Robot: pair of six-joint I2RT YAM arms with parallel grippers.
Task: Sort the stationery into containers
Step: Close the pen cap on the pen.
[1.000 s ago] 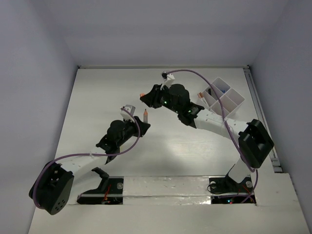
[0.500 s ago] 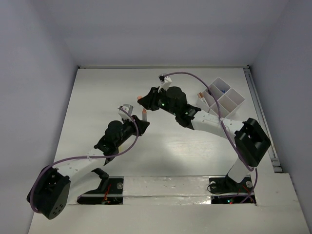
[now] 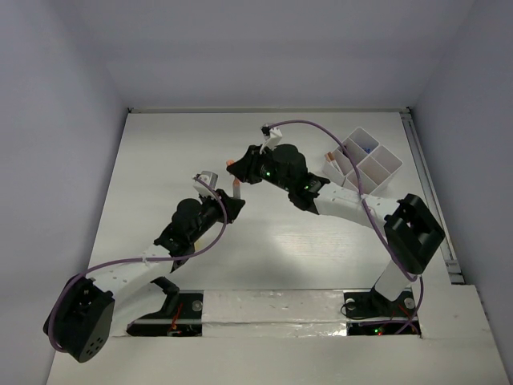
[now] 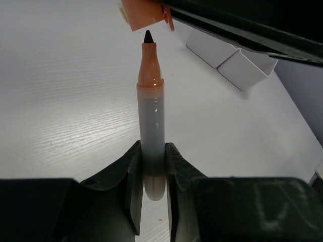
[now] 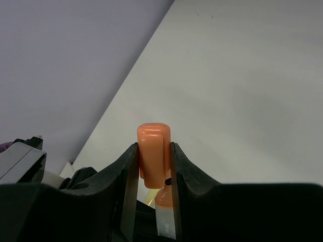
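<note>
Grey in the barrel, orange at the neck, black at the nib. At bottom centre of the left wrist view, pinched at its lower end by the left gripper (image 4: 152, 156), jaws narrow and tight against both sides. Upright through the middle of the frame: the uncapped grey tube (image 4: 151, 116), nib pointing up. Just above the nib, at the top edge, not touching it: the orange cap (image 4: 144, 14). Farther off, at upper right: the white organiser tray (image 4: 237, 63), resting on the pale table (image 4: 60, 101).

In the right wrist view, at lower centre: the right gripper (image 5: 153, 148), jaws drawn partway in and clamped on the cap's two sides, rounded closed end toward the lens. Beneath the cap, a glimpse of the tube's orange neck.

From above, just left of centre: both grippers nose to nose, left one lower, right one upper, tube and cap between them. Tray well apart, toward the upper right of the tabletop.
</note>
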